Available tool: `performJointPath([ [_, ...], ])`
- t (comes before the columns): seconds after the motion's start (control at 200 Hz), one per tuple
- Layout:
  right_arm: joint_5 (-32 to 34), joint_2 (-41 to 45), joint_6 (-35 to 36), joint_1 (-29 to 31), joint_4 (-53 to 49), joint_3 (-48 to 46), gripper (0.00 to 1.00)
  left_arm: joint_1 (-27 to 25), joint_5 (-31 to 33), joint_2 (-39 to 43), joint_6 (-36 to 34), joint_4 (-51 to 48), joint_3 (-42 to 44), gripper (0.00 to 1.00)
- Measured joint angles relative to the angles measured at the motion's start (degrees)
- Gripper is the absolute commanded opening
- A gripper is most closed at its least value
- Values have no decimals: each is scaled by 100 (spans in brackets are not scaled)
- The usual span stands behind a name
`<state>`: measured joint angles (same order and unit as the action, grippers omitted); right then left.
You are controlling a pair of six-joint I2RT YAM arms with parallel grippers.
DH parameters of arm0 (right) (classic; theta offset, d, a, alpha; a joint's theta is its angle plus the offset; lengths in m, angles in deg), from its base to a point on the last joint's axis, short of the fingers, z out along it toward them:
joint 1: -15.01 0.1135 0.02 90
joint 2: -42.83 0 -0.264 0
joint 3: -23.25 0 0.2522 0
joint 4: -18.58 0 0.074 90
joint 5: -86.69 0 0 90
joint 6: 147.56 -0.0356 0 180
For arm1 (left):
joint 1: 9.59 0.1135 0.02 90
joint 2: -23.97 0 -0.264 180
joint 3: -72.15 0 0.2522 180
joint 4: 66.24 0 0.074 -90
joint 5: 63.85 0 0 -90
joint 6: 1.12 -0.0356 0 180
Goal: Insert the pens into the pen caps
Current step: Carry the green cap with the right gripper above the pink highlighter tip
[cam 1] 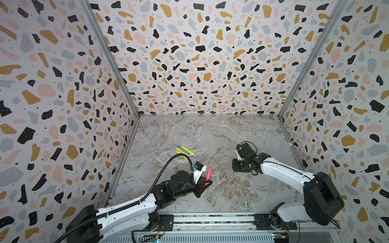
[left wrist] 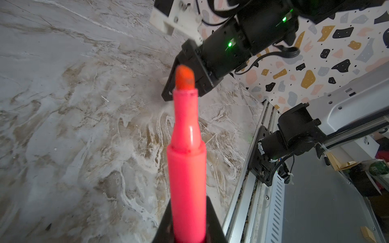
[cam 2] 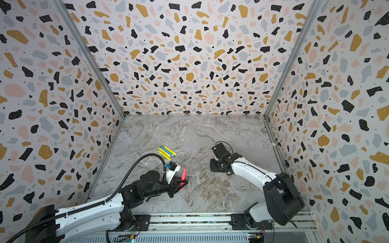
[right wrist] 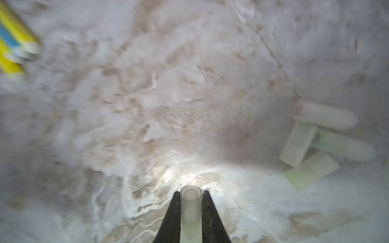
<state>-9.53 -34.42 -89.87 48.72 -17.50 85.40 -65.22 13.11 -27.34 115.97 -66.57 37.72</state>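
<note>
Pen (left wrist: 187,168) — glossy, tapered; cap (right wrist: 190,208) — translucent tube

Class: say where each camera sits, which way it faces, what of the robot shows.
Top views: overhead, facing down at the table; both arms show.
Right wrist: behind right gripper, facing the table past its cap.
Left wrist: behind left gripper, facing along its pink pen towards right gripper.
Top and left wrist share that pen.

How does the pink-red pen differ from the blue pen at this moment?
The pink-red pen is gripped by the left tool above the table; the blue pen lies flat on it. The pink-red pen is alone; the blue pen lies between two yellow pens. Both are short markers.
</note>
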Motion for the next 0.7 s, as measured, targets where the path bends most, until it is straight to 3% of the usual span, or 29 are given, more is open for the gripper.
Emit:
performJointPath([
  [0.23, -1106, 1091, -101, -96, 1202, 46, 5, -103, -92, -227, 361, 577, 0, 0],
  [0.365, -1716, 1565, -457, -133, 2446, -326, 5, -380, -55, -479, 535, 992, 0, 0],
  [0.696, -2562, 1753, -1322, 17, 4319, -1025, 5, -605, -37, -1021, 973, 1976, -22, 0],
])
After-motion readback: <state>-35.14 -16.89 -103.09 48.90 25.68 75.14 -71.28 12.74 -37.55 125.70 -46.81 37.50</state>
